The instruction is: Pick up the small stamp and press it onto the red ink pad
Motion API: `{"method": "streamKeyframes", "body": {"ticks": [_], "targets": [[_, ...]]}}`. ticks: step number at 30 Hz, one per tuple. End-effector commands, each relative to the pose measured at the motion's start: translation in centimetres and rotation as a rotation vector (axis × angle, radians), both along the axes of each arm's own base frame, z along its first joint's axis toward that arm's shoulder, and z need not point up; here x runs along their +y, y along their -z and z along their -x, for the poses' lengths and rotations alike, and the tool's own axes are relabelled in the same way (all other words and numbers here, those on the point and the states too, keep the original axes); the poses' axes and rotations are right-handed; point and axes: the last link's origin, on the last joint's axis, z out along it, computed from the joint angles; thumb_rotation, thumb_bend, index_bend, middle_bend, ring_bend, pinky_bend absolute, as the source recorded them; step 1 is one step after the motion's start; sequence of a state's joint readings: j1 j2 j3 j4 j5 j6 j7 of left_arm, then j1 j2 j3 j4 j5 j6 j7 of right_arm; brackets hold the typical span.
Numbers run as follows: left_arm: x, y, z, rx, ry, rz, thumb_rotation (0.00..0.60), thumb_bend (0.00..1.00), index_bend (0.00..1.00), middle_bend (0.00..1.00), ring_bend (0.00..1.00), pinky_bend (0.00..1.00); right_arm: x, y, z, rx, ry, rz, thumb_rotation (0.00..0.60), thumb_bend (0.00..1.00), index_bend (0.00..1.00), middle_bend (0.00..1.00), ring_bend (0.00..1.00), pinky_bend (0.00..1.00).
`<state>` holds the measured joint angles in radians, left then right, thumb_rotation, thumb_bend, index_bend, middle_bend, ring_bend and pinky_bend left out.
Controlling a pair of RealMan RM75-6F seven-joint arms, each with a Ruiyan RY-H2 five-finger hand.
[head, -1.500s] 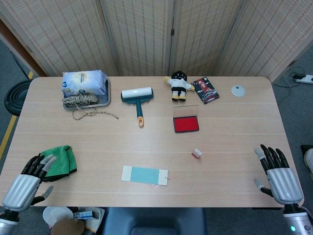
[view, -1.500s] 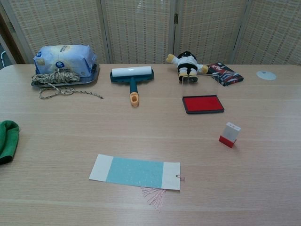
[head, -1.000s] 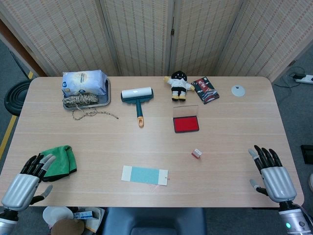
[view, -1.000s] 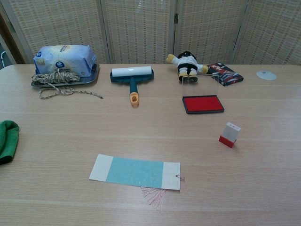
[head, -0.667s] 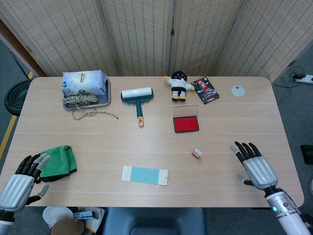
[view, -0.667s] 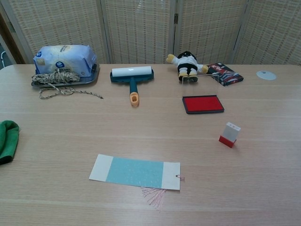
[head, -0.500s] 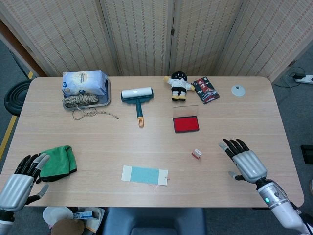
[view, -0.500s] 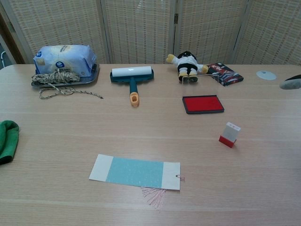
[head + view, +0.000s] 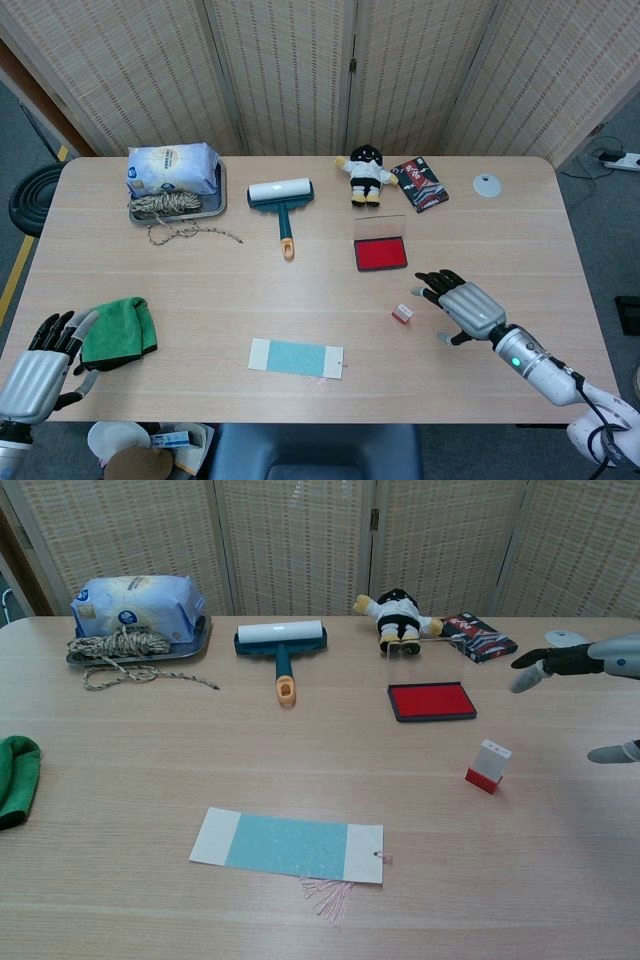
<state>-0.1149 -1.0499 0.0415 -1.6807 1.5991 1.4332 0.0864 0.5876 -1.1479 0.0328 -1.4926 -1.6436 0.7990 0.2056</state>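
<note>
The small stamp [image 9: 402, 313] [image 9: 489, 765], white with a red base, stands on the table. The red ink pad [image 9: 380, 254] [image 9: 431, 701] lies open behind it. My right hand [image 9: 463, 306] [image 9: 580, 670] hovers just right of the stamp with its fingers spread, holding nothing and not touching it. At the table's near left corner my left hand [image 9: 36, 366] stays open beside a green cloth [image 9: 116, 332] [image 9: 15, 779]; the chest view does not show this hand.
A blue-and-white card [image 9: 295, 358] [image 9: 289, 845] lies near the front. Along the back sit a tray with a bag and rope [image 9: 172, 183], a lint roller [image 9: 282, 202], a plush doll [image 9: 366, 173], a dark packet [image 9: 421, 184] and a white disc [image 9: 487, 185].
My right hand has moved left and forward from the table's right front edge to just beside the stamp, entering the chest view. The left hand has shifted slightly left.
</note>
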Motion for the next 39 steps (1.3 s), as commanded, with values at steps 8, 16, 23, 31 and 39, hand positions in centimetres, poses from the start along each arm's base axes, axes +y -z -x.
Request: {"method": "streamKeyframes", "body": {"ticks": [8, 16, 23, 31, 39], "targets": [[-0.2, -0.2, 0.1, -0.002, -0.011, -0.015, 0.6, 0.34, 0.0, 0.0, 0.0, 0.01, -1.9, 3.0, -1.1, 0.015, -0.057, -0.079, 0.6, 0.28, 0.17, 0.0, 0.0, 0.0], [-0.3, -0.6, 0.3, -0.011, -0.015, -0.023, 0.6, 0.34, 0.0, 0.0, 0.0, 0.01, -2.3, 4.0, -1.3, 0.038, -0.095, -0.081, 0.6, 0.28, 0.17, 0.0, 0.0, 0.0], [-0.5, -0.7, 0.2, -0.013, -0.012, -0.027, 0.6, 0.34, 0.0, 0.0, 0.0, 0.01, -2.5, 4.4, -1.1, 0.067, -0.138, -0.064, 0.6, 0.28, 0.17, 0.0, 0.0, 0.0], [-0.5, -0.8, 0.3, -0.015, -0.013, -0.033, 0.6, 0.34, 0.0, 0.0, 0.0, 0.01, -2.4, 4.5, -0.6, 0.093, -0.167, -0.058, 0.6, 0.29, 0.17, 0.0, 0.0, 0.0], [-0.4, -0.7, 0.3, -0.007, -0.017, -0.032, 0.6, 0.34, 0.0, 0.0, 0.0, 0.01, -2.3, 4.7, 0.6, 0.09, -0.182, -0.037, 0.6, 0.29, 0.18, 0.0, 0.0, 0.0]]}}
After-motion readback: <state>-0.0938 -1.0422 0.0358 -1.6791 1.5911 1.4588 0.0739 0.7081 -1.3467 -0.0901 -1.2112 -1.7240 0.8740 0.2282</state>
